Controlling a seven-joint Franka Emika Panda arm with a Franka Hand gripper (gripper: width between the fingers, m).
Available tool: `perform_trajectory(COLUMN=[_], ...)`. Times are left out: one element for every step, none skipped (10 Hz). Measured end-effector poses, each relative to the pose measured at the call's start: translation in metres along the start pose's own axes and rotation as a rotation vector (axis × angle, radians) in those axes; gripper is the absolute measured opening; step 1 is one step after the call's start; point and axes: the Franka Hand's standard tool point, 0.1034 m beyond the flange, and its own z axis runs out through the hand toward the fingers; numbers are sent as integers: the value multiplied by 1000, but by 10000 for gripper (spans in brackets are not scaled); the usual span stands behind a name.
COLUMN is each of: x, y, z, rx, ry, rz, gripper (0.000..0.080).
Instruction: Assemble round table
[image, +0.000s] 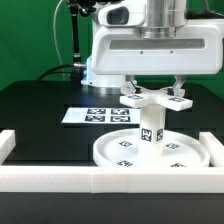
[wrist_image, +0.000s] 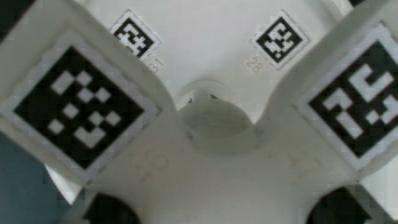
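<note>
front border bar (image: 60, 178), disc (image: 112, 152) just behind; leg (image: 150, 130) upright on disc; foot piece (image: 152, 100) atop leg, apparently pinched between gripper (image: 155, 92) fingers; tightening likely remains.

Smooth, rounded white casings cover the Franka arm (image: 100, 65), which ends in a broad, boxy white hand housing (image: 150, 50) topped by a grey, metal-toned wrist unit (image: 165, 12). A thin black cable (image: 75, 40) runs alongside. The pincer (image: 153, 90) has two short pale-grey fingers (image: 131, 86) beneath the housing.
</note>
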Motion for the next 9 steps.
perform_trajectory(x=[-1,0,0,0,0,1,0,0,0], y=[0,0,0,0,-1,-1,0,0,0], z=[0,0,0,1,1,1,1,1,1], rx=[5,16,22,30,38,46,65,80,92], ry=[9,19,28,36,40,45,51,52,44], rz=[121,231,348,456,561,654,796,874,941], gripper=[445,445,445,445,445,445,445,445,445])
